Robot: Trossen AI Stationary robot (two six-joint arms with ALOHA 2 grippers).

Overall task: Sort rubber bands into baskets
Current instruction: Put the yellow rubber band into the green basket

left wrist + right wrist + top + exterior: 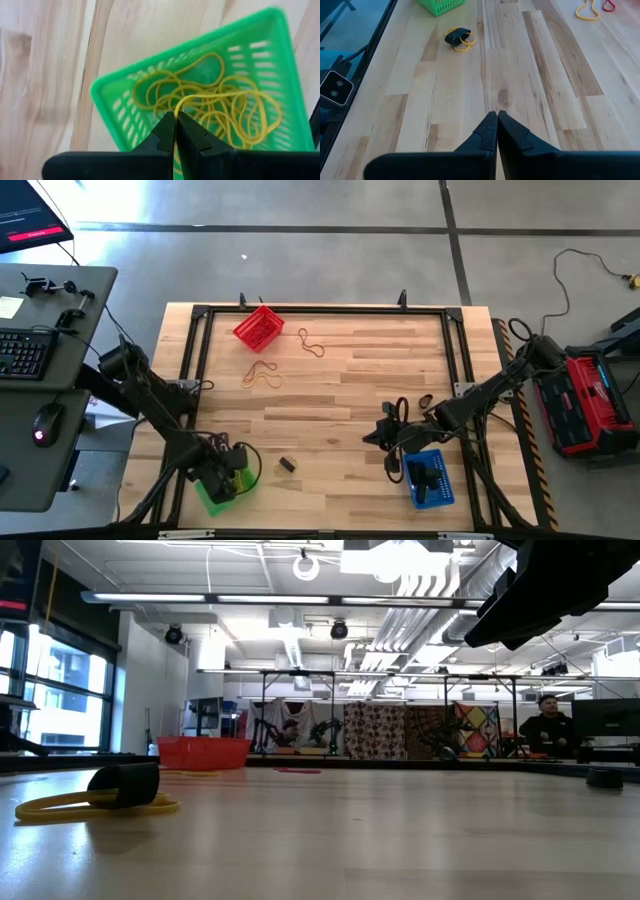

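The left gripper hung over the green basket, fingers pinched on a yellow rubber band trailing into the tangle of bands inside. Across the pale wooden table, the right gripper hovered beside the blue basket, fingers shut on nothing. The red basket sat at the far edge, near loose bands. In the low view, workshop clutter blurred behind.

I saw open tabletop mid-table; only a black band lying on a yellow band interrupted it near the green basket.
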